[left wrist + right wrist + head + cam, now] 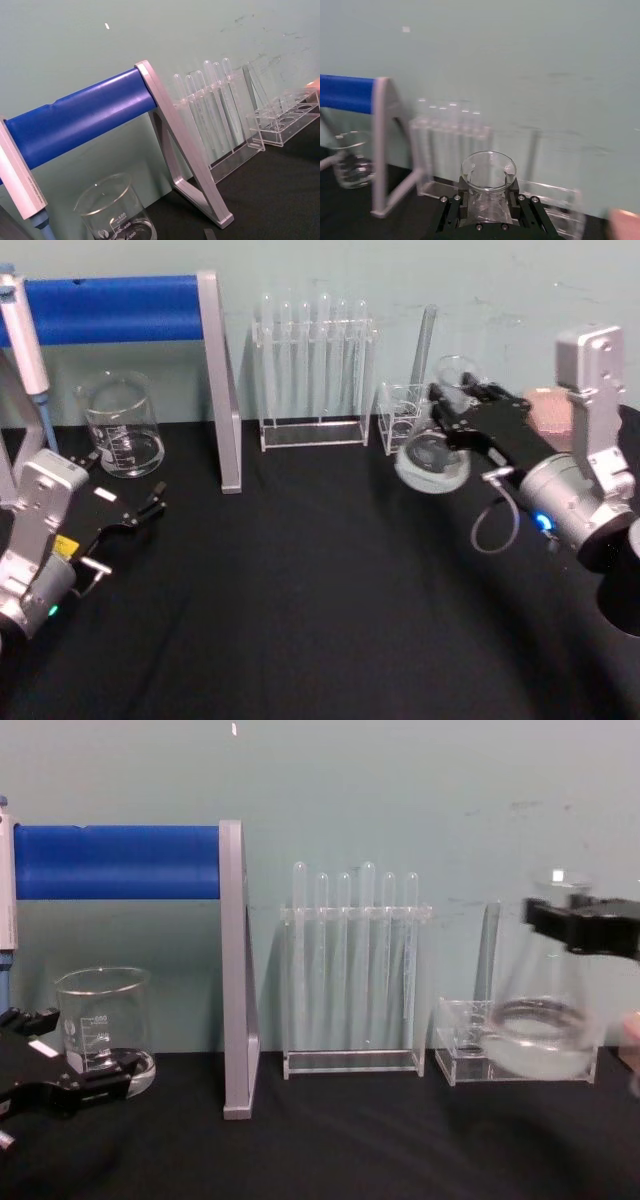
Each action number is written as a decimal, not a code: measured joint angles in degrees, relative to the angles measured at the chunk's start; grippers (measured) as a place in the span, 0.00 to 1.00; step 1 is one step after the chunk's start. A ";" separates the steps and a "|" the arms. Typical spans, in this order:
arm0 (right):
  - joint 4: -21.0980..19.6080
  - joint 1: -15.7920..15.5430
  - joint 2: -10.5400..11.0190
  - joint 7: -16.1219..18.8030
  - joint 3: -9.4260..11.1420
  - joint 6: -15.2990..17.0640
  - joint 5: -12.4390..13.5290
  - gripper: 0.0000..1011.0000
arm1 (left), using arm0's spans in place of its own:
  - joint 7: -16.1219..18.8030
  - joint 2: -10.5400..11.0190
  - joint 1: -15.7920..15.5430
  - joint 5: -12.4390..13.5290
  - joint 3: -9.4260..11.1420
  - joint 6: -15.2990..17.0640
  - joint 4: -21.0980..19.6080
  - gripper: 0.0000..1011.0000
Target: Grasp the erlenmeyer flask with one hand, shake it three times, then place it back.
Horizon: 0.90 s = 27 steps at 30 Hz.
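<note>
The erlenmeyer flask (pixel 432 458) is clear glass and hangs above the black table at the right, in front of a small acrylic rack. My right gripper (pixel 452 405) is shut on its narrow neck, just under the flared rim. In the chest view the flask (pixel 540 1020) shows its wide base low, with the right gripper (pixel 580 925) crossing the neck. The right wrist view looks down on the flask rim (pixel 488 172) between the black jaws of the right gripper (pixel 487 202). My left gripper (pixel 142 508) rests low at the left, open and holding nothing, also seen as the left gripper (pixel 70 1060).
A glass beaker (pixel 123 427) stands at the back left under a blue roller (pixel 110 308) on a grey frame (pixel 220 380). A test tube rack (pixel 315 370) and a small acrylic rack (pixel 402 415) line the back wall. A pink object (pixel 550 410) lies behind the right arm.
</note>
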 joint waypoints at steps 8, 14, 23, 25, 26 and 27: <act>-1.13 -1.55 -0.69 -2.63 2.83 0.57 -1.45 0.44 | 0.00 0.00 0.00 0.00 0.00 0.00 0.00 0.99; -0.76 -1.14 -1.50 -2.57 3.01 0.75 -2.35 0.44 | 0.00 0.00 0.00 0.01 0.00 0.00 0.00 0.99; 2.01 1.77 -2.51 2.90 -0.93 0.44 -2.96 0.44 | 0.00 0.00 0.00 0.00 0.00 0.00 0.00 0.99; 2.66 2.58 -2.57 4.78 -2.38 0.06 -2.83 0.44 | 0.00 0.00 0.00 0.00 0.00 0.00 0.00 0.99; 2.84 2.83 -2.56 5.37 -2.90 -0.04 -2.73 0.44 | 0.00 0.00 0.00 0.00 0.00 0.00 0.00 0.99; 3.00 3.05 -2.55 6.00 -3.38 -0.16 -2.58 0.44 | 0.00 0.00 0.00 0.00 0.00 0.00 0.00 0.99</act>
